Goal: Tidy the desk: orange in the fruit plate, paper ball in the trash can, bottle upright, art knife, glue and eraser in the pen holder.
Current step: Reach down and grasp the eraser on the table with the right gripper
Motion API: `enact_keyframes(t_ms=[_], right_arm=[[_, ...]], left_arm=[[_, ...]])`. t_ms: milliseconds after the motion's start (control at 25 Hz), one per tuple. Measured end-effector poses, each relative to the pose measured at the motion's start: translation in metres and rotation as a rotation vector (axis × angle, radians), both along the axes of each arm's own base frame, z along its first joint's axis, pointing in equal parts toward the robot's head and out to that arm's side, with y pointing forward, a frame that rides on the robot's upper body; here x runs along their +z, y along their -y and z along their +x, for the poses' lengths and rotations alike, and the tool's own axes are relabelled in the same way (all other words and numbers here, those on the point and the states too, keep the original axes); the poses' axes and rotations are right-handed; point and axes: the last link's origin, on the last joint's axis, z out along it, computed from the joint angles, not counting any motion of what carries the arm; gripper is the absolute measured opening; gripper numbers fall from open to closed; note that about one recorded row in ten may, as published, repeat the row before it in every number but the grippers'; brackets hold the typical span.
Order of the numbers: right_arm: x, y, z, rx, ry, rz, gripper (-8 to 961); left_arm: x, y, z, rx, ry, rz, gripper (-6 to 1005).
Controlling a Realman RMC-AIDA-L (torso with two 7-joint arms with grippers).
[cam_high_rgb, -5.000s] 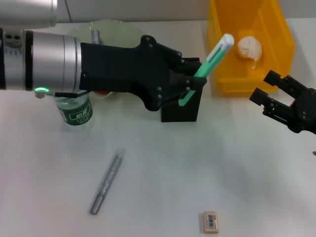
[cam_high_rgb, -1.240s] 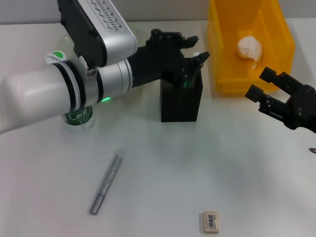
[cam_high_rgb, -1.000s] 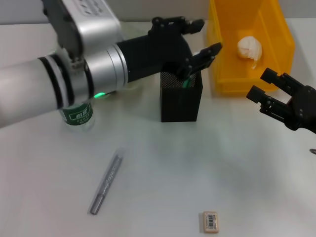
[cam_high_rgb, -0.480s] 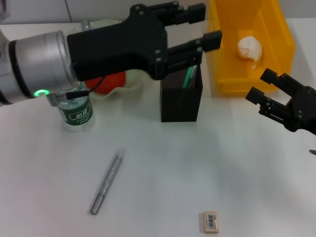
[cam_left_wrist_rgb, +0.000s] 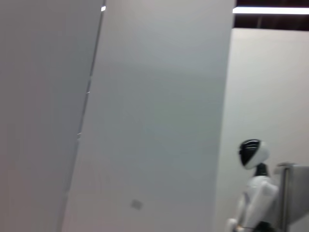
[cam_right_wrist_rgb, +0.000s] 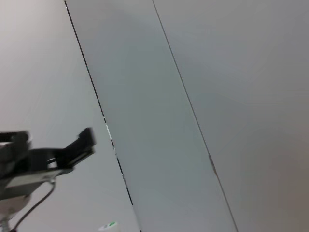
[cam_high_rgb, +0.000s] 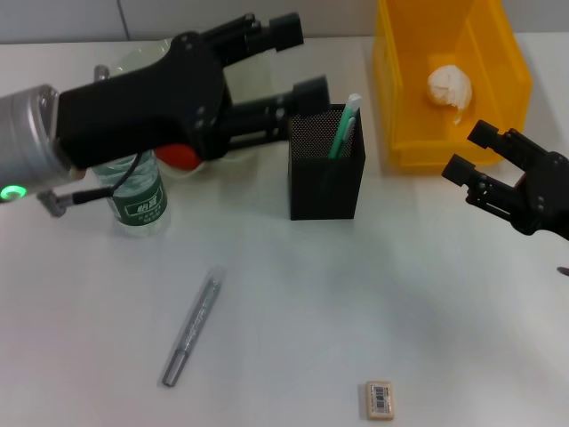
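Observation:
The black mesh pen holder stands mid-table with the green-and-white art knife leaning inside it. My left gripper hovers open and empty just left of the holder's rim. Under the left arm, part of the orange shows in the pale-green fruit plate. The bottle stands upright beside it. The paper ball lies in the yellow trash can. The eraser lies near the front edge. My right gripper waits open at the right.
A slim silver pen-shaped stick lies on the white table at front left; I cannot tell whether it is the glue. Both wrist views show mostly walls and the room beyond.
The left gripper let go of the art knife, which dropped into the pen holder. The gripper then drew back to the left, uncovering the holder. The right arm stayed still.

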Motion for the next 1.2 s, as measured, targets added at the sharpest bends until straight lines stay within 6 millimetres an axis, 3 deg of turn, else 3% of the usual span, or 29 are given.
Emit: enact_keyframes(t_ms=[40, 360, 800, 920, 1200], right_arm=[[0.001, 0.0, 0.0, 0.0, 0.002, 0.003, 833], [0.024, 0.0, 0.003, 0.009, 0.019, -0.014, 833], [0.094, -0.006, -0.033, 0.072, 0.283, -0.394, 833], [0.103, -0.009, -0.045, 0.082, 0.332, -0.466, 833], [0.106, -0.026, -0.064, 0.052, 0.322, -0.602, 832]], left_arm=[[0.0, 0.003, -0.003, -0.023, 0.002, -0.002, 805], [-0.001, 0.02, -0.025, -0.087, -0.042, -0.031, 815], [0.006, 0.025, -0.057, 0.038, -0.05, -0.031, 815], [0.006, 0.033, -0.07, 0.059, -0.086, -0.041, 815], [-0.017, 0.044, -0.089, 0.048, -0.295, -0.161, 815]])
